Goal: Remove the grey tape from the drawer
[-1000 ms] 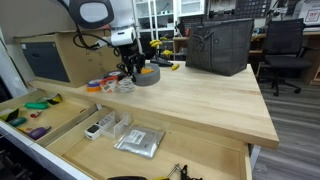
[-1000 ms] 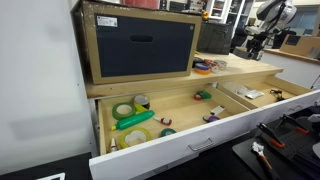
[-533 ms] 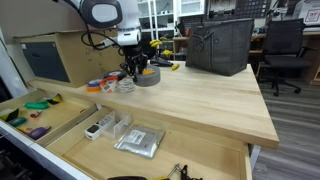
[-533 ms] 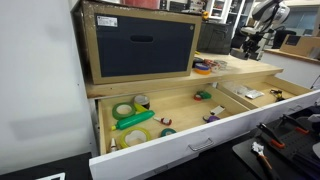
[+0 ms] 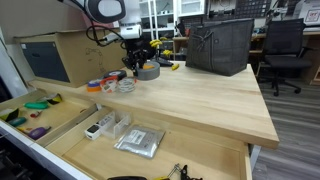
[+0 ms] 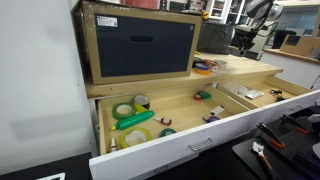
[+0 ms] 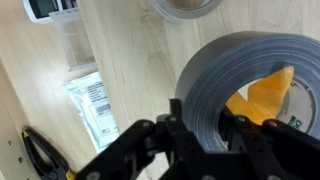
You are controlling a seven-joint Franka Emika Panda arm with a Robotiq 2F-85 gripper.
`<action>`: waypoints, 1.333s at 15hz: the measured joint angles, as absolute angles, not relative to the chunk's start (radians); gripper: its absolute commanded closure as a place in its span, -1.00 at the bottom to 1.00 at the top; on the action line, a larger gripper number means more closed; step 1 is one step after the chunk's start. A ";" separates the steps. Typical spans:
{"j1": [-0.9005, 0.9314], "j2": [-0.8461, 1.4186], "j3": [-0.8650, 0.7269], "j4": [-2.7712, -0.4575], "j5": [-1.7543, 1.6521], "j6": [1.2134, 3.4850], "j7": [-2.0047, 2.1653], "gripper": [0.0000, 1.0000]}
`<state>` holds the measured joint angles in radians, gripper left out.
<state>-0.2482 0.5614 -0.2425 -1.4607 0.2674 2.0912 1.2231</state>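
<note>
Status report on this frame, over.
Tool shut on grey tape. Tape out of drawer, held over worktop. No obstruction seen.

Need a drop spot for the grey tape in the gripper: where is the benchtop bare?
The wide stretch of benchtop between the black basket and the front edge is bare. It is crowded beside the grey tape, where the orange-and-blue rolls and translucent roll lie. The gripper holds the tape.
</note>
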 measured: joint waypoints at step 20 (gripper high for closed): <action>-0.197 0.820 -0.211 -1.091 0.193 2.017 1.306 0.76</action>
